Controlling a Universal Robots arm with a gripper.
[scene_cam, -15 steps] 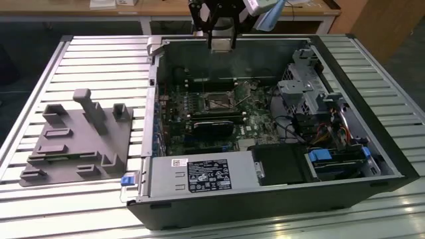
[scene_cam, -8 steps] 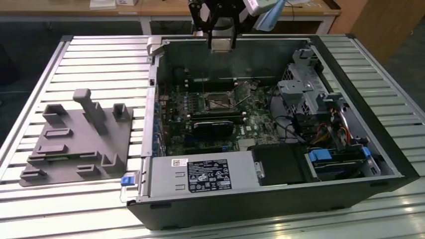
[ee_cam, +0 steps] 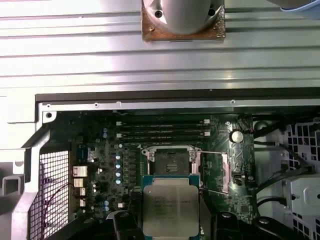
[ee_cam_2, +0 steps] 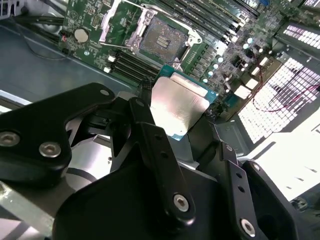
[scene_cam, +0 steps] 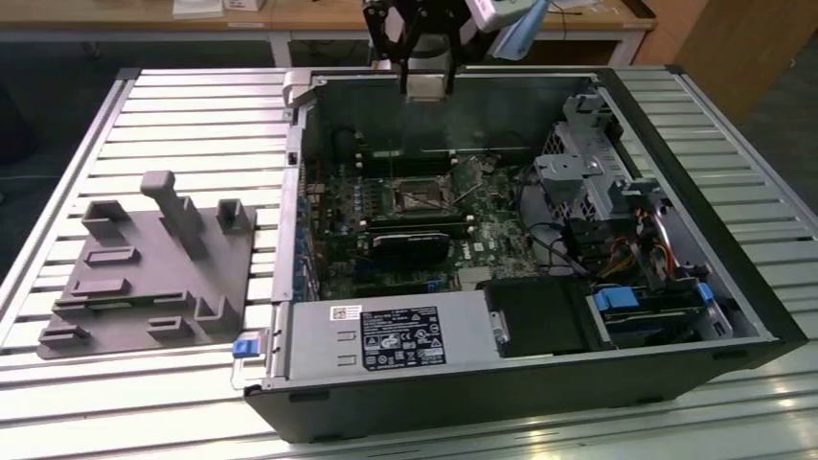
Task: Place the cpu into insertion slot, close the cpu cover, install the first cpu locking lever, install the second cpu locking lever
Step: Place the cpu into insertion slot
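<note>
My gripper (scene_cam: 426,84) hangs above the far wall of the open computer case, shut on the cpu (ee_cam_2: 177,107), a flat square chip with a silvery top and a teal edge. In both wrist views the chip sits between the two black fingers (ee_cam_2: 150,135), high above the motherboard. The insertion slot (ee_cam: 170,162) lies bare below it, a dark square socket on the green board, also visible in the exterior view (scene_cam: 420,196). The cpu cover (ee_cam: 226,172), a thin metal frame, lies swung open beside the socket.
The case (scene_cam: 754,316) lies on its side on a slatted metal table. Inside are a power supply (scene_cam: 383,337), a drive cage (scene_cam: 581,177) with cables, and a black module (scene_cam: 409,247) near the socket. A grey fixture plate (scene_cam: 134,283) stands at the exterior view's left.
</note>
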